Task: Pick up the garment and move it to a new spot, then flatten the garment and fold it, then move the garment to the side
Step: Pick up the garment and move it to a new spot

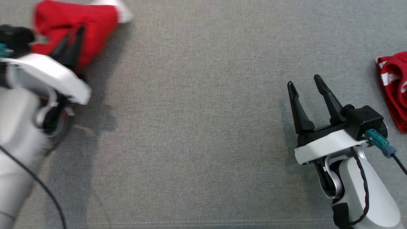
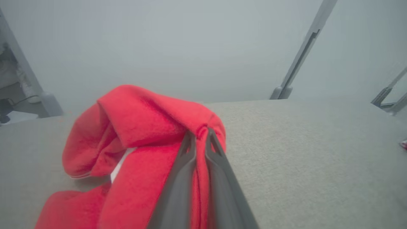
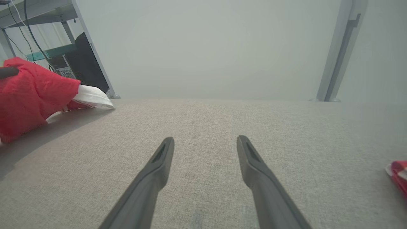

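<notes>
The garment (image 1: 76,24) is a crumpled red piece with a white trim, lying at the far left of the grey cloth-covered table (image 1: 197,111). My left gripper (image 1: 73,38) is shut on a fold of it; in the left wrist view the two fingers pinch the red fabric (image 2: 143,127) at their tips (image 2: 198,135). The right wrist view shows the garment (image 3: 31,95) at the left, partly raised off the table. My right gripper (image 1: 304,81) hovers open over bare table at the right, with nothing between its fingers (image 3: 205,141).
A second red cloth with white stripes (image 1: 394,86) lies at the table's right edge, close to my right gripper, and shows again as the striped cloth (image 3: 399,176). Metal frame posts (image 2: 299,57) stand beyond the far edge. A shelf with cables (image 3: 41,35) stands at the far left.
</notes>
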Motion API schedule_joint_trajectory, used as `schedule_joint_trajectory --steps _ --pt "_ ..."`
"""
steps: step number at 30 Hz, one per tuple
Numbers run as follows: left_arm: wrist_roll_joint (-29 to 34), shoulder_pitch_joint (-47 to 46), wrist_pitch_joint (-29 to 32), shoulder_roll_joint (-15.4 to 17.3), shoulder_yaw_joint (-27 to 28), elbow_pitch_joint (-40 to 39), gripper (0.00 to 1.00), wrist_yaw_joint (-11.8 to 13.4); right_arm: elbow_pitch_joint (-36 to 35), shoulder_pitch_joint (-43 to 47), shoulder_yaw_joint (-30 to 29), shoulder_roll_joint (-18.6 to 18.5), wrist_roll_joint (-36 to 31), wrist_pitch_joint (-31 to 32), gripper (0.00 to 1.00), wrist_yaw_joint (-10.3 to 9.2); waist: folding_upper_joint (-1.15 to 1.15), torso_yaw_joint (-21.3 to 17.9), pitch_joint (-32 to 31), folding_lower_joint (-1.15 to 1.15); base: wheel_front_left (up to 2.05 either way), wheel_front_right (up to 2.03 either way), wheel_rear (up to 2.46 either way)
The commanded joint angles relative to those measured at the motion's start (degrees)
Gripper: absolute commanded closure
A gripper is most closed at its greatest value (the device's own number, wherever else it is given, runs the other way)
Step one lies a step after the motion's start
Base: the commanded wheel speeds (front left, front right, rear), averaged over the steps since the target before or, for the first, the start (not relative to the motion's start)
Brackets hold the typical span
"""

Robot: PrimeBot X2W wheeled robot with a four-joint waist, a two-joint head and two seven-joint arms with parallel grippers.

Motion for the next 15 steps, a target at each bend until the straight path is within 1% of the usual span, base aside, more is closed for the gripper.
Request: schedule_joint_trajectory --steps 1,6,10,15 --pt "0.82 -1.10 -1.30 1.55 1.28 -2.19 1.00 -0.23 -1.12 1.10 0.81 0.52 0.43 -0.75 0.00 0.06 0.00 -0.64 -1.10 0.00 0.00 0.00 0.00" --pt "2.48 0.92 -3.99 -4.76 -2.55 -7.37 1.00 -0.18 -0.31 1.98 -0.20 0.55 0.80 -1.28 0.00 0.06 0.00 -2.05 -3.65 0.00 0.00 0.00 0.00" --pt "3.61 1.84 -4.10 -10.03 -6.48 -10.85 1.00 -0.19 0.05 2.72 -0.72 0.52 1.15 -1.49 0.00 0.06 0.00 -3.45 -4.88 0.00 0.00 0.00 0.00" --pt "4.68 3.75 -4.14 -14.10 -9.80 -10.71 1.00 -0.05 0.35 3.14 -0.67 0.50 1.55 -1.72 0.00 0.06 0.00 -5.74 -5.76 0.00 0.00 0.00 0.00"
